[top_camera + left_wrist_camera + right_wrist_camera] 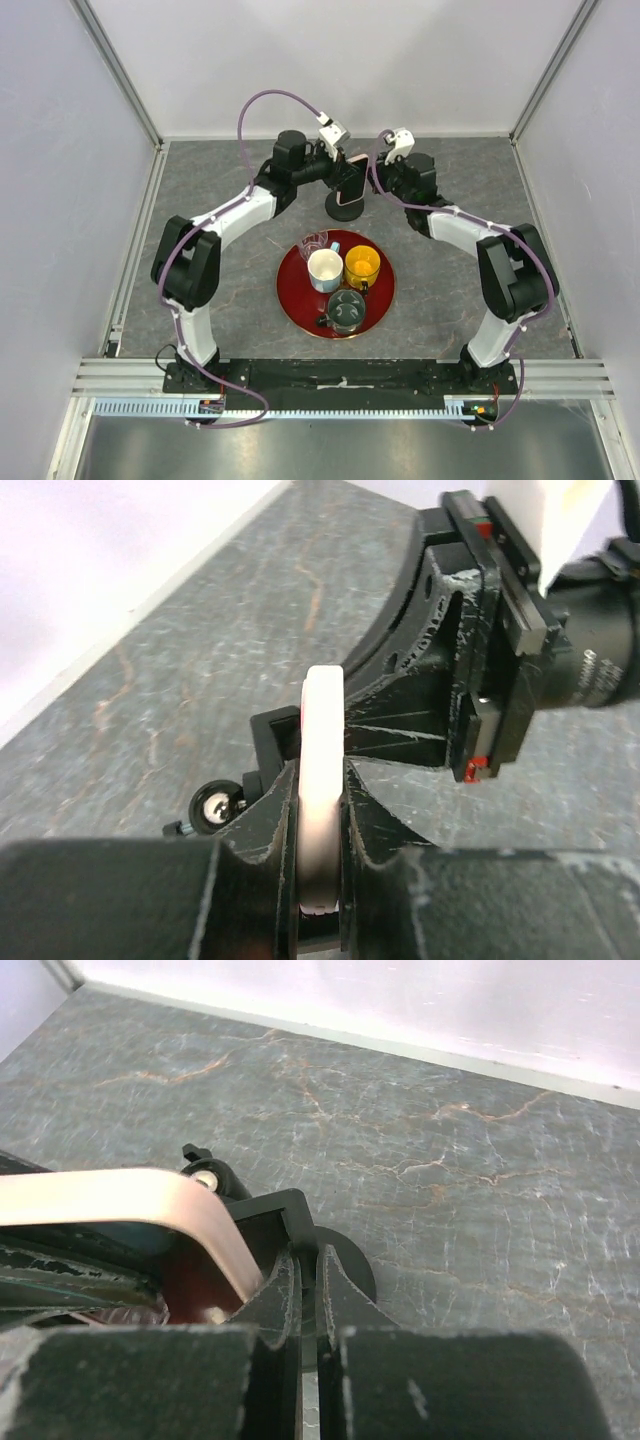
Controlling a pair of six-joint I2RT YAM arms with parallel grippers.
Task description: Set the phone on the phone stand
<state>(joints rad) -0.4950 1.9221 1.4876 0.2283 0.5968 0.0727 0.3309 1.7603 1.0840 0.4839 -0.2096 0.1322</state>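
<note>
Near the far edge of the table (220,170), the left gripper (322,815) clamps the phone (323,720) edgewise at the phone stand (285,1215), whose bracket the closed right gripper (308,1280) pinches, presumably steadying it.

Top cam: fixed, high above the near edge of the table (225,300), looking down and forward. It's far out, so the whole workspace is in frame.
Left wrist cam: just behind the left gripper (320,780), looking along its fingers, very close. The phone (322,730) is edge-on mid-frame.
Right wrist cam: same mount behind the right gripper (306,1265), low over the table, facing the back wall (400,1000).
Overlap: all three see the phone and the phone stand (344,208). The wrist cams view them from opposite sides.
</note>
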